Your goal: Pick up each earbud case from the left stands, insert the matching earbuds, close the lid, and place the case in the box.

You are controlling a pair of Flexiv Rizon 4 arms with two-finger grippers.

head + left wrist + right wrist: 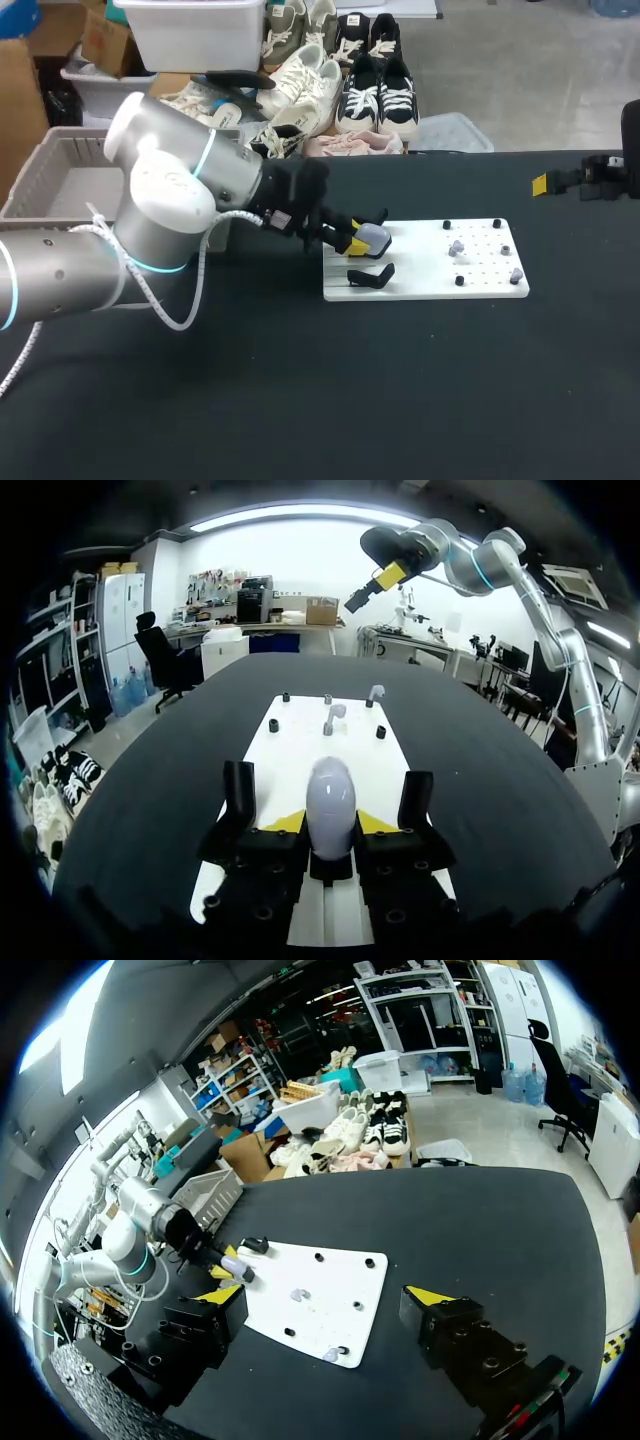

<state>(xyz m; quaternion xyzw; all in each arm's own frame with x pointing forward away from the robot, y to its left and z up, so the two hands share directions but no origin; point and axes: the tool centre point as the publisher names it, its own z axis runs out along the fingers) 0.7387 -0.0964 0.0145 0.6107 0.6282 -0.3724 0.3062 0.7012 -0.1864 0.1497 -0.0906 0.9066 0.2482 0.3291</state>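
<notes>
1. As the left gripper sits low over the near end of the white board, its yellow tips press on the one grey case from both sides. That's a firm clamp, with the case's rounded end poking out ahead of the fingers.
2. Stands, and I count two black ones: one just beside the gripper on one side, the other just beside it on the opposite side. I cannot tell whether either touches a finger.
3. Earbuds, two small grey ones: and. Both lie ahead of the gripper on the far half of the board, each apart from the other and well apart from the case.
4. One right gripper, its fingers spread wide and holding nothing. It hangs high, well ahead of the left gripper and past the board's far end, out toward the table's edge.
5. One grey slatted basket, back behind the left arm at the table's side, well apart from the case.
6. Edges and room: the board's long edges run straight ahead from the gripper. The black table shows wide beyond both long edges and beyond the far end. The tight spot is right at the fingers, with a stand on each flank.
</notes>
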